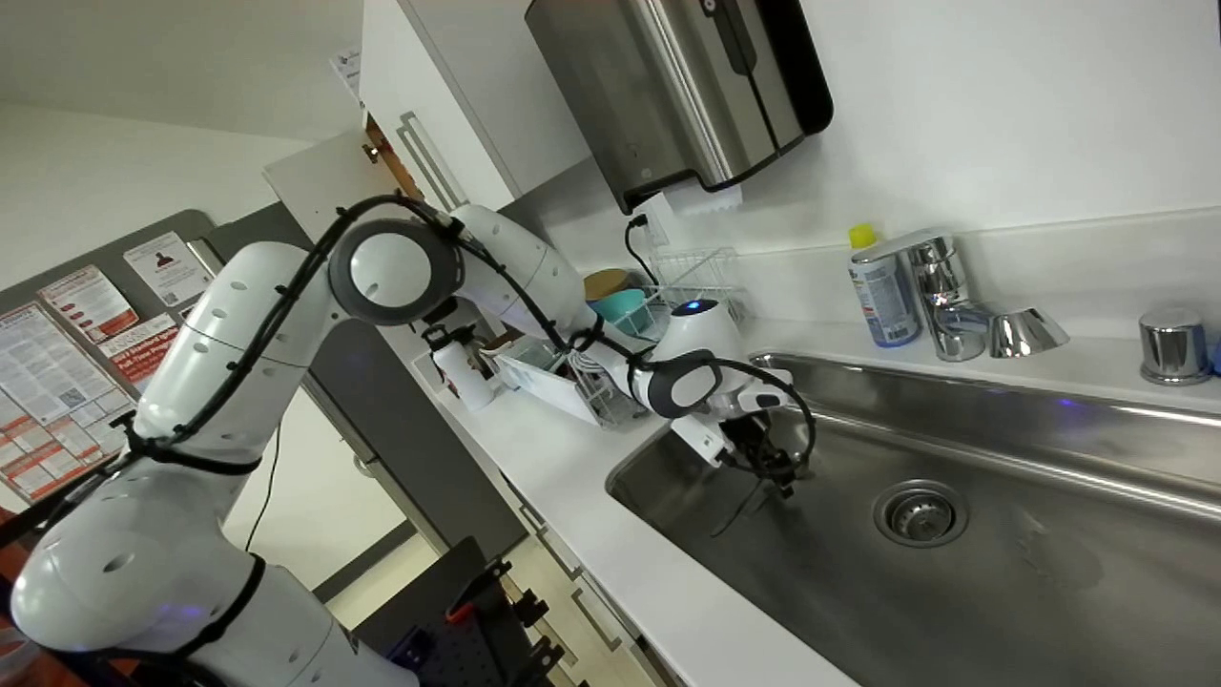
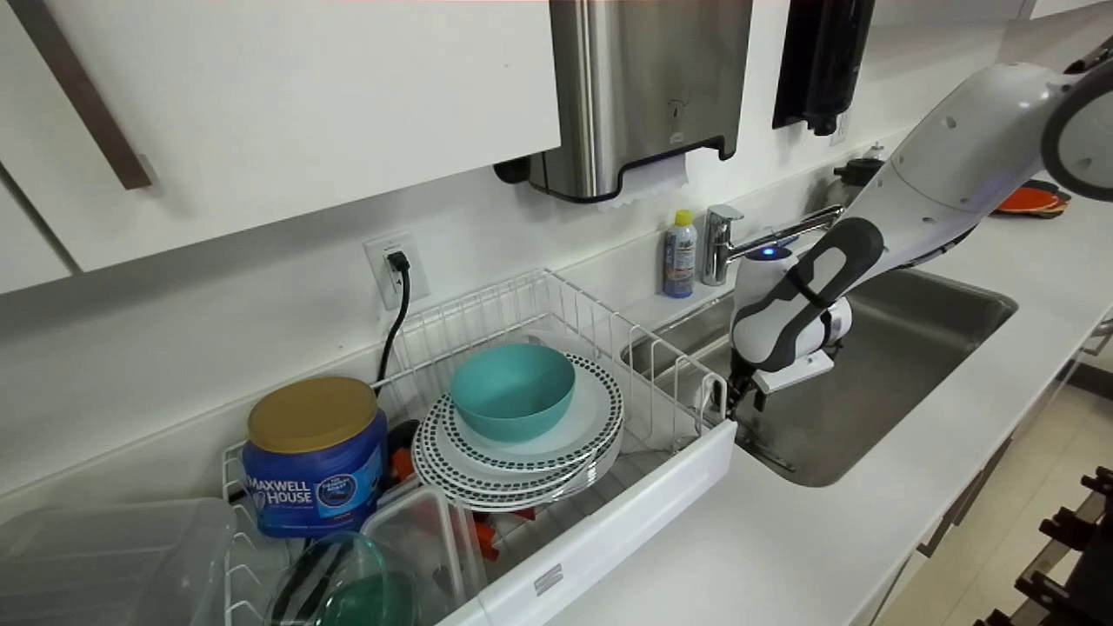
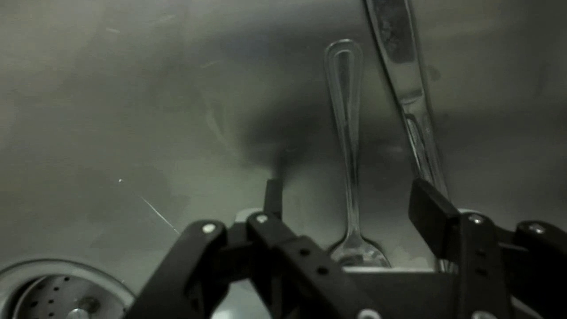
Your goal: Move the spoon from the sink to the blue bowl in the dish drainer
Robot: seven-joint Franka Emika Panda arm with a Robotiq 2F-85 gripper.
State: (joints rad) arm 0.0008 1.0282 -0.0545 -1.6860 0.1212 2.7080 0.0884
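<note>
The metal spoon [image 3: 351,164] lies on the floor of the steel sink [image 1: 1030,611], its handle pointing up the wrist view. The end of its bowl is hidden behind my gripper. My gripper [image 3: 345,188] is open, with the spoon between its spread fingers and nothing held. It is down inside the sink in both exterior views [image 1: 777,472] [image 2: 743,396]. The spoon cannot be made out in the exterior views. The blue bowl [image 2: 509,396] sits on stacked plates in the white wire dish drainer [image 2: 669,496]. The bowl also shows in an exterior view [image 1: 620,307].
A knife [image 3: 418,119] lies right of the spoon, partly behind the right finger. The drain [image 1: 920,513] is nearby. A faucet [image 1: 940,296] and a spray can [image 1: 882,291] stand behind the sink. A coffee tub [image 2: 315,469] stands beside the plates [image 2: 600,387].
</note>
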